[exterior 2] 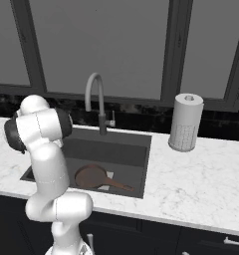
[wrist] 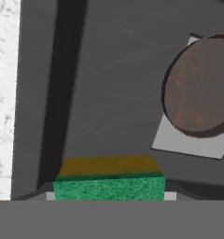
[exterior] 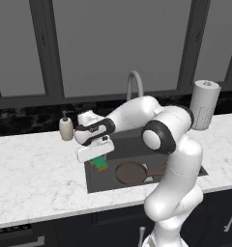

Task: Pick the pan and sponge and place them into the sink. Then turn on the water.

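Sponge (wrist: 109, 184), green face showing, is clamped in the gripper (exterior: 99, 161) above the sink's (exterior 2: 121, 149) left edge; the pan (exterior: 131, 172) lies on the basin floor, near its front edge.

Nothing for you to read in this kitchen.
You get no lettering, label, brand mark, number or sign on anything here: the soap bottle (exterior: 66, 128) is plain beige, the paper towel roll (exterior 2: 186, 122) shows you just a fine dotted texture, and the sponge (wrist: 109, 181) and the pan (wrist: 200, 85) carry bare colour with no print at all.
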Robot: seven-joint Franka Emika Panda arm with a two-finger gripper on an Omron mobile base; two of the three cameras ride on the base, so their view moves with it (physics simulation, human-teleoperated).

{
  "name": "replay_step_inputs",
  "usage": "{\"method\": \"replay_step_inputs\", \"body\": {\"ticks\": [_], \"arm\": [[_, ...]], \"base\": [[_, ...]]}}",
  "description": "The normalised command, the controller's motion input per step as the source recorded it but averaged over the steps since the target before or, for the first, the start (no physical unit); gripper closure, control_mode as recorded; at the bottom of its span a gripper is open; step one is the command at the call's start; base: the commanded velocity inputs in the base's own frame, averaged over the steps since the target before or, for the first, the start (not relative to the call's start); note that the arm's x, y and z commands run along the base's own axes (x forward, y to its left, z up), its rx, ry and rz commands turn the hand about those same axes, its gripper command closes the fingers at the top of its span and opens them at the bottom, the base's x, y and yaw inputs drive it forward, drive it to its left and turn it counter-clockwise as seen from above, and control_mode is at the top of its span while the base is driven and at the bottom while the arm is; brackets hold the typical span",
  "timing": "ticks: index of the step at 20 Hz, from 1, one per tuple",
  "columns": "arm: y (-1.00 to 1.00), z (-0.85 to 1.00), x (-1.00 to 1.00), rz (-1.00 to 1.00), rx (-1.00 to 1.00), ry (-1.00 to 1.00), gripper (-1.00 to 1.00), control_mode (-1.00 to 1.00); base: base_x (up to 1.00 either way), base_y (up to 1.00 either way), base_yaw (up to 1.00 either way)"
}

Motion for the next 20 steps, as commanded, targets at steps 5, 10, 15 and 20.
{"method": "replay_step_inputs", "body": {"ticks": [5,10,15,20], "arm": [[-0.62,-0.37,0.42,-0.09,0.0,0.02,1.0,-1.0],[-0.18,-0.47,0.21,-0.09,0.0,0.0,1.0,-1.0],[-0.35,-0.34,0.38,-0.07,0.0,0.0,1.0,-1.0],[-0.26,-0.49,0.17,-0.06,-0.01,0.0,1.0,-1.0]], "base": [[0.0,0.0,0.0],[0.0,0.0,0.0],[0.0,0.0,0.0],[0.0,0.0,0.0]]}}
